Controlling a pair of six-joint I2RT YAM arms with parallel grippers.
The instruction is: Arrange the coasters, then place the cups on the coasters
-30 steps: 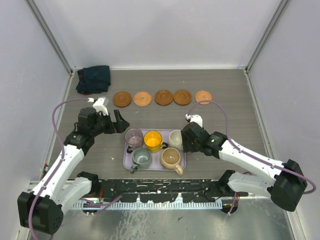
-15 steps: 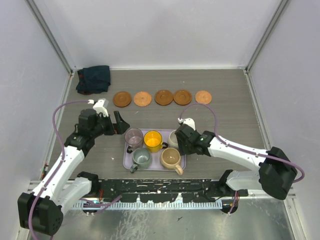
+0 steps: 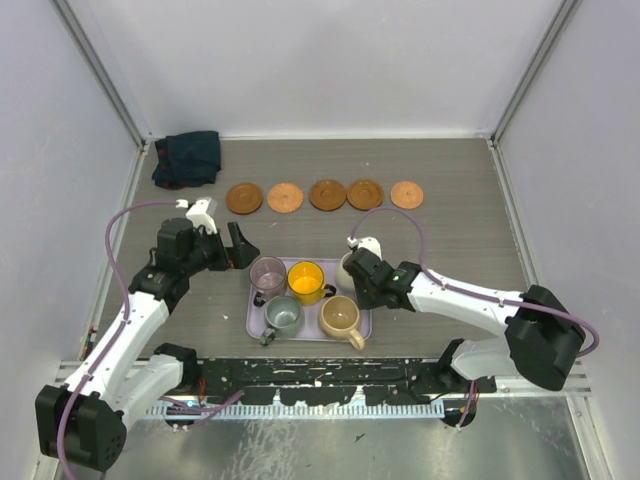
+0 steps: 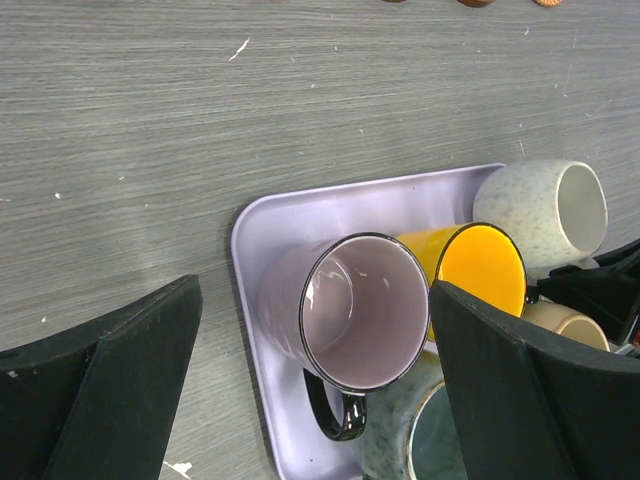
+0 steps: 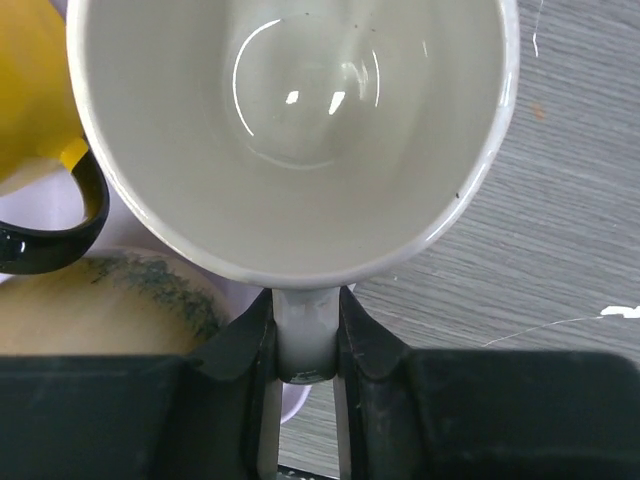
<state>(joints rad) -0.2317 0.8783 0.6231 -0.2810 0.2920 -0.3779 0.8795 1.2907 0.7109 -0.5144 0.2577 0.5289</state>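
Now | right jaws pinching cream cup (image 5: 290, 130) handle | left jaws wide, empty | cup half-hidden overhead

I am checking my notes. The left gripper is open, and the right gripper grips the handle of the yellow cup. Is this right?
Not quite. The right wrist view shows the right gripper gripping the handle of the cream-white cup, not the yellow cup beside it. The left gripper is open, as you wrote.
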